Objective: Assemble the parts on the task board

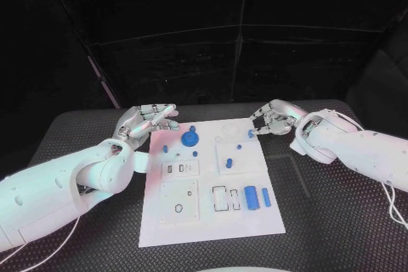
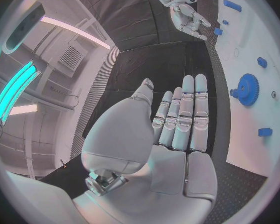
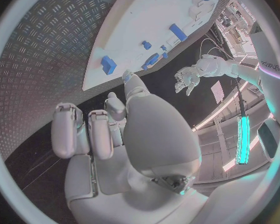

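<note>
Long blue part (image 1: 252,196) lies lengthwise along the board (image 1: 204,225).

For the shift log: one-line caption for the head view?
Both hands, left and right, flank the task board's far end.

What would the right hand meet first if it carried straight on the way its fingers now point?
Probably the small blue part at the task board's far right edge. The right hand points toward it in the head view, and its fingertip sits very close; contact can't be confirmed.
</note>
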`<action>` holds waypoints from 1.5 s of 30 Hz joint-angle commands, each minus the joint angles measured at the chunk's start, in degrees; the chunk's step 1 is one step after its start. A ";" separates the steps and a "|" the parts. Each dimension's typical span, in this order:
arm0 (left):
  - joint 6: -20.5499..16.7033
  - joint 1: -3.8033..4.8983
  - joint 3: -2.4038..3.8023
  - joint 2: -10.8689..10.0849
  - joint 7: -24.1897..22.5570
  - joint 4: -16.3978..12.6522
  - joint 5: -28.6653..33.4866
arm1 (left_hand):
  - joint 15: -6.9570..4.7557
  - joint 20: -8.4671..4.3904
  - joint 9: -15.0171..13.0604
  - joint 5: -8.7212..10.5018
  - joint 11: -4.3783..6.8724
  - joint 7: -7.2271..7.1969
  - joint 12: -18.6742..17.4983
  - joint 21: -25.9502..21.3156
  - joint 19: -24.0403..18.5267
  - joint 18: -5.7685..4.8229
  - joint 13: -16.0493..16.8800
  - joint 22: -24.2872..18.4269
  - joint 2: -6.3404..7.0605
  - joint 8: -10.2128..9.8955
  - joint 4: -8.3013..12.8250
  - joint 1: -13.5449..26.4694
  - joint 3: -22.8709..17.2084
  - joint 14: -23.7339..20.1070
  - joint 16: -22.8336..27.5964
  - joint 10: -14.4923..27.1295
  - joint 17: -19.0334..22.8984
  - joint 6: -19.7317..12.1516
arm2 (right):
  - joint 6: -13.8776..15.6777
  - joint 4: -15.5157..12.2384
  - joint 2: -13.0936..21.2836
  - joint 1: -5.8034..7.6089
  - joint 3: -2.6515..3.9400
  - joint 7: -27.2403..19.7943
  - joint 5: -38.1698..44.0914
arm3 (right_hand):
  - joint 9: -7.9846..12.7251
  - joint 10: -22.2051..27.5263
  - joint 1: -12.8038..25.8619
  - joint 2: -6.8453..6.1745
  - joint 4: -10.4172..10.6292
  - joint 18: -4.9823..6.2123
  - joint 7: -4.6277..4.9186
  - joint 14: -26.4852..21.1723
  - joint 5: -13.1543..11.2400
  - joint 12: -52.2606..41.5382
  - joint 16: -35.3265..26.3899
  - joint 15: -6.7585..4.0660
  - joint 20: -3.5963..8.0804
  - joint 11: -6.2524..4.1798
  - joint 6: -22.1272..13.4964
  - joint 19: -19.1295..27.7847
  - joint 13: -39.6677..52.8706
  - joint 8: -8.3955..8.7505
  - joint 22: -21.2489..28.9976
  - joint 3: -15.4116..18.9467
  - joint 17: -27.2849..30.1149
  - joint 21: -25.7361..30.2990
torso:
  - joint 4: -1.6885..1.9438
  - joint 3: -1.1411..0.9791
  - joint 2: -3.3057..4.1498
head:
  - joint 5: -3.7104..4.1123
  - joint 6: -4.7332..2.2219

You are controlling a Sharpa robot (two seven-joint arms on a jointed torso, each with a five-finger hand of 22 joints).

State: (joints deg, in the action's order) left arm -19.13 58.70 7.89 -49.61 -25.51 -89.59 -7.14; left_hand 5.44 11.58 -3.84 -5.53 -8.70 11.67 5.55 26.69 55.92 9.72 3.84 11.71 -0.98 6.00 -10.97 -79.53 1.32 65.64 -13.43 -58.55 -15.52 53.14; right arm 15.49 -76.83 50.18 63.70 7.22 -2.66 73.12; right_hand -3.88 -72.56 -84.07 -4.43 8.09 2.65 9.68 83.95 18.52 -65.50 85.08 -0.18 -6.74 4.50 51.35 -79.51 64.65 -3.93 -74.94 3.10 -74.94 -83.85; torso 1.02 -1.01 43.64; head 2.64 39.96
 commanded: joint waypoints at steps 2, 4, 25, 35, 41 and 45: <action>0.82 0.04 0.04 0.10 -0.42 -0.04 -0.20 | 0.27 0.11 0.07 0.29 -0.26 -0.04 -0.19 0.27 -0.01 0.66 -0.06 0.02 -0.43 -0.18 0.23 -0.06 -0.04 -0.06 0.26 0.16 -0.07 0.06 | -2.53 1.16 -0.76 -0.11 0.05 -0.33 0.59 | -0.12 -0.22 -0.66 0.08 -0.36 0.73 0.01 3.78 -0.35 -0.48 0.31 0.52 0.03 0.09 0.10 0.42 0.25 -0.10 -0.51 0.00 -4.26 0.19 | -0.13 0.19 -0.01 | -0.09 0.09; 0.84 0.04 0.04 0.11 -0.42 -0.06 -0.20 | 0.27 0.11 0.07 0.29 -0.26 -0.04 -0.22 0.25 -0.05 0.66 -0.05 0.01 -0.45 -0.20 0.24 -0.06 -0.03 -0.08 0.29 0.15 -0.10 0.07 | -2.60 1.59 -1.09 -0.16 0.04 -0.12 1.08 | -0.15 -0.28 -0.67 0.12 -0.37 0.71 0.02 3.79 -0.37 -0.60 0.33 0.53 0.02 0.09 0.21 0.36 0.34 -0.17 -0.59 0.00 -4.32 0.16 | -0.04 0.18 -0.01 | -0.02 0.18; 0.77 0.01 0.04 0.13 -0.42 -0.05 -0.20 | 0.27 0.11 0.07 0.29 -0.26 -0.04 -0.22 0.25 -0.05 0.66 -0.05 0.01 -0.45 -0.20 0.24 -0.06 -0.03 -0.08 0.29 0.15 -0.10 0.07 | -3.65 3.39 -2.93 -0.54 0.04 1.65 4.45 | -0.86 -1.12 -1.48 1.78 -1.12 0.59 -0.85 3.90 -1.79 -2.09 0.52 -0.06 0.46 -0.68 4.84 -0.25 1.43 -2.40 -1.18 -0.66 -4.91 -0.03 | -0.05 0.09 -0.02 | -0.28 0.65; 0.72 -0.01 0.04 0.12 -0.41 -0.02 -0.20 | 0.27 0.12 0.07 0.30 -0.26 -0.05 -0.28 0.22 -0.12 0.67 -0.05 -0.01 -0.47 -0.25 0.28 -0.07 0.00 -0.09 0.34 0.14 -0.17 0.08 | -3.93 3.89 -3.37 -0.73 0.04 1.85 5.16 | -0.93 -1.53 -1.80 2.46 -1.46 0.52 -1.31 3.95 -3.22 -2.66 0.56 -0.41 0.79 -1.09 6.56 -0.49 1.93 -3.16 -1.46 -1.48 -5.11 -0.12 | -0.13 0.13 -0.01 | -0.39 0.85; 0.72 -0.02 0.05 0.19 -0.43 0.02 -0.20 | 0.27 0.12 0.07 0.30 -0.26 -0.05 -0.28 0.22 -0.12 0.67 -0.05 -0.01 -0.47 -0.25 0.28 -0.07 0.00 -0.09 0.34 0.14 -0.17 0.08 | -3.90 4.08 -3.66 -0.77 0.04 1.70 5.22 | -0.98 -1.75 -1.85 2.80 -1.57 0.49 -1.65 3.95 -3.58 -2.90 0.53 -0.65 0.99 -1.37 7.52 -0.62 2.13 -3.60 -1.62 -1.95 -5.11 -0.18 | -0.07 0.09 -0.04 | -0.31 1.11; 0.71 -0.04 0.05 0.21 -0.43 0.06 -0.20 | 0.27 0.12 0.07 0.30 -0.26 -0.05 -0.28 0.22 -0.12 0.67 -0.05 -0.01 -0.47 -0.25 0.28 -0.07 0.00 -0.09 0.34 0.14 -0.17 0.08 | -3.64 4.20 -3.76 -0.79 0.04 1.58 5.23 | -1.01 -1.95 -1.82 3.17 -1.56 0.46 -1.85 3.97 -3.70 -3.11 0.55 -0.80 1.14 -1.56 8.13 -0.74 2.32 -3.88 -1.76 -2.32 -5.20 -0.24 | -0.06 0.09 -0.03 | -0.31 1.14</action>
State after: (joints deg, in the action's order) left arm -18.98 58.61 7.88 -49.47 -25.48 -89.48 -7.14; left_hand 5.44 11.58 -3.84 -5.53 -8.70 11.67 5.55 26.69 55.92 9.71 3.86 11.71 -0.98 6.00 -10.97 -79.53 1.31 65.64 -13.44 -58.55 -15.65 53.14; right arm 11.99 -72.61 46.48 62.83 7.22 -0.86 77.85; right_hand -4.81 -74.13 -85.93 -1.94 6.57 2.65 7.82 83.93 15.12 -68.26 85.32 -0.63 -5.98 2.94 59.14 -80.29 66.93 -7.47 -74.92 1.07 -74.92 -83.85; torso 0.96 -0.90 43.62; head 2.29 41.08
